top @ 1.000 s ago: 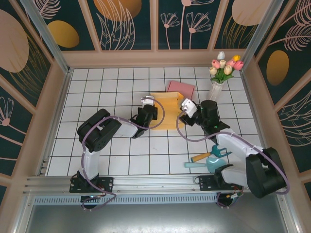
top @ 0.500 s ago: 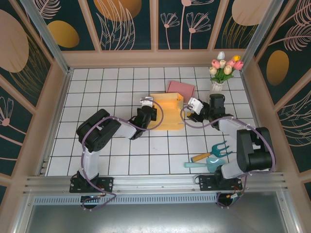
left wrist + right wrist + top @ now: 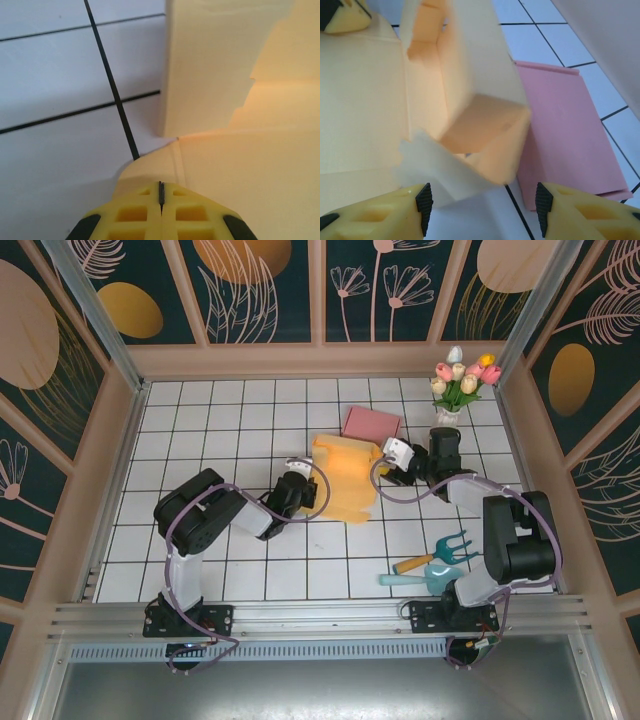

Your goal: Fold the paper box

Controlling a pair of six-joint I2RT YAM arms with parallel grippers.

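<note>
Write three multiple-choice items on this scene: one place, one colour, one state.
1. The closed pink box lies: A. beyond the part-folded paper box B. inside it C. in front of it
2. The box is: A. blue B. yellow C. green
3. The right end effector is: A. open B. shut on the box C. shut on nothing
A: the top view shows pink past the box's far edge. B: yellow in every view. A: its wrist view shows the fingers wide apart.

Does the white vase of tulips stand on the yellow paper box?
No, the white vase of tulips stands on the white tiled table near its far right corner, apart from the yellow paper box.
</note>
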